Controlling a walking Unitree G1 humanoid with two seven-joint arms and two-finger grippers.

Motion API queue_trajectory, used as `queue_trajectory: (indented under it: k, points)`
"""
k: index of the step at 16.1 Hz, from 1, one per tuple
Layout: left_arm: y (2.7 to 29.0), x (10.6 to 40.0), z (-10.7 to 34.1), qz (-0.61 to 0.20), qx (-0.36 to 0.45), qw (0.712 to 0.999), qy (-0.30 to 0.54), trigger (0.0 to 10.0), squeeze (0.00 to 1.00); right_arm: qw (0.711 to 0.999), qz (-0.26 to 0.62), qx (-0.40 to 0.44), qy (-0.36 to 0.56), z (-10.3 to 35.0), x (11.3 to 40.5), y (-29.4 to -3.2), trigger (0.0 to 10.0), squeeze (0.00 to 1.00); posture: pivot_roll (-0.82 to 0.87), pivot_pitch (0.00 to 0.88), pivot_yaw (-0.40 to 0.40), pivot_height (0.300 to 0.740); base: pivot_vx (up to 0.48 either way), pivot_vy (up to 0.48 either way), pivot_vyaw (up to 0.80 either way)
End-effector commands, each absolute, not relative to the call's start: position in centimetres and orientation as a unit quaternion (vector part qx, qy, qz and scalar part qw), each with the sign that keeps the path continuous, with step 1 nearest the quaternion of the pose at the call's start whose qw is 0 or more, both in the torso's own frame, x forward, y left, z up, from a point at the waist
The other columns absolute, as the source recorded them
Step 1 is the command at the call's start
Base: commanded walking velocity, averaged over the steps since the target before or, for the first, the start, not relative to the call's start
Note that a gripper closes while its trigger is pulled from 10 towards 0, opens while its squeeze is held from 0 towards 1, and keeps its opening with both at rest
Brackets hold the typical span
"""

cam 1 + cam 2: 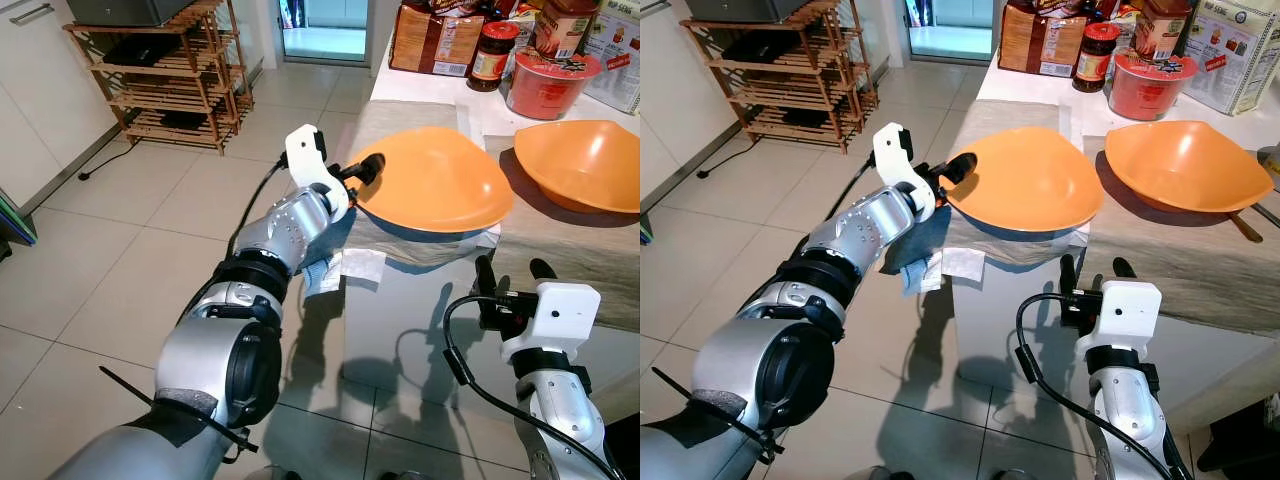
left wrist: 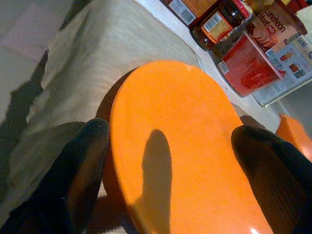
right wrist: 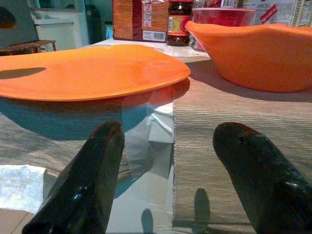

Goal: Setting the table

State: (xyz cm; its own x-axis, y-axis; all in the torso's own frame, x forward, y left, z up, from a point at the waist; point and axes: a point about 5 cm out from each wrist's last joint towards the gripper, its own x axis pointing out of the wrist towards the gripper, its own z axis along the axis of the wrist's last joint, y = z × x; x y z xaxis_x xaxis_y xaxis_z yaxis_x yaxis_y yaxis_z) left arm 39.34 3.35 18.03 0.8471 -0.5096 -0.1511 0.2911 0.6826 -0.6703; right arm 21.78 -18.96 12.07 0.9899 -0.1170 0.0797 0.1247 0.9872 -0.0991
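An orange plate-like bowl [image 1: 435,180] rests at the table's near left corner, over a beige placemat [image 1: 400,120]. My left gripper [image 1: 366,170] is at this bowl's left rim. Its fingers [image 2: 83,165] stand open, one on each side of the orange surface, and I cannot tell whether they touch it. A second, deeper orange bowl [image 1: 585,160] sits to the right on another beige placemat [image 1: 560,250]. Just in front of the table's near edge, below the two bowls, my right gripper [image 1: 512,266] points forward, open and holding nothing.
A red tub [image 1: 550,82], a jar [image 1: 492,52] and food boxes [image 1: 435,38] crowd the back of the table. A white and blue cloth [image 1: 340,268] hangs off the near left corner. A wooden shelf rack [image 1: 170,75] stands on the tiled floor to the left.
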Motion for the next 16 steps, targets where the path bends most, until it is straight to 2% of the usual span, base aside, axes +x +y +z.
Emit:
queue_trajectory:
  k: [1, 11, 16]
  points:
    - [3.0, 39.5, 19.0, -0.227, -0.344, 0.897, 0.161, 10.0, 0.00, 0.996, -0.062, -0.053, -0.040, 12.4, 21.7, -18.8, 10.0, 0.00, -0.17, 0.062, 0.079, 0.740, 0.000, 0.000, 0.00]
    - [2.6, 39.1, 19.5, -0.231, -0.383, 0.875, 0.186, 10.0, 0.00, 0.996, -0.061, -0.051, -0.038, 12.3, 21.7, -18.6, 10.0, 0.00, -0.17, 0.062, 0.081, 0.740, 0.000, 0.000, 0.00]
    - [1.5, 38.4, 20.1, -0.249, -0.414, 0.848, 0.219, 10.0, 0.00, 0.996, -0.058, -0.049, -0.035, 12.2, 21.7, -18.5, 10.0, 0.00, -0.16, 0.061, 0.079, 0.740, 0.000, 0.000, 0.00]
